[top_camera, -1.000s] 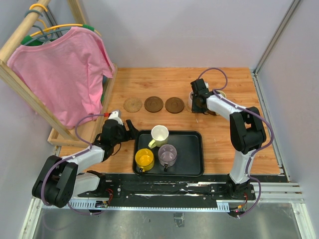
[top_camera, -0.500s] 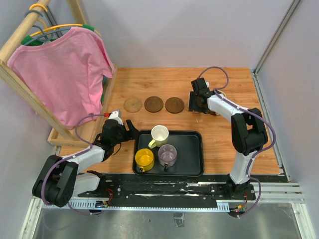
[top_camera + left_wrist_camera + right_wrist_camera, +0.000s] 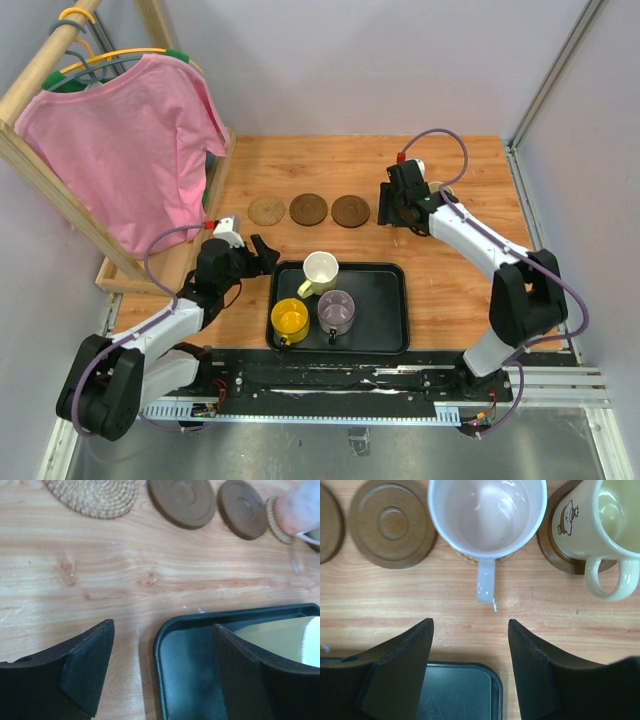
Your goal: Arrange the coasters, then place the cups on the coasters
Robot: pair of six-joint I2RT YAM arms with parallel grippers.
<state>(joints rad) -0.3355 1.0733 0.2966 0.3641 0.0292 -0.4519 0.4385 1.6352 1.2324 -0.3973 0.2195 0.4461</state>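
Observation:
In the right wrist view a pale pink cup (image 3: 487, 515) stands on a cork coaster (image 3: 470, 558), its handle pointing at my right gripper (image 3: 470, 625). That gripper is open and empty, a little short of the handle. Beside it a pale yellow-cream cup (image 3: 607, 520) sits on a dark wood coaster (image 3: 552, 547). Bare in the row are two dark coasters (image 3: 350, 210) (image 3: 308, 209) and a cork coaster (image 3: 267, 210). The cream-white cup (image 3: 320, 268), yellow cup (image 3: 290, 318) and purple cup (image 3: 337, 308) stand in the black tray (image 3: 385, 320). My left gripper (image 3: 262, 250) is open at the tray's far left corner.
A wooden rack with a pink shirt (image 3: 120, 150) stands along the table's left side. The table's right edge meets a metal frame post (image 3: 520, 170). The tray's corner (image 3: 470, 680) lies just below my right fingers.
My right gripper has opened, let go of the pink cup on its cork coaster and drawn back from it. The left gripper has risen slightly.

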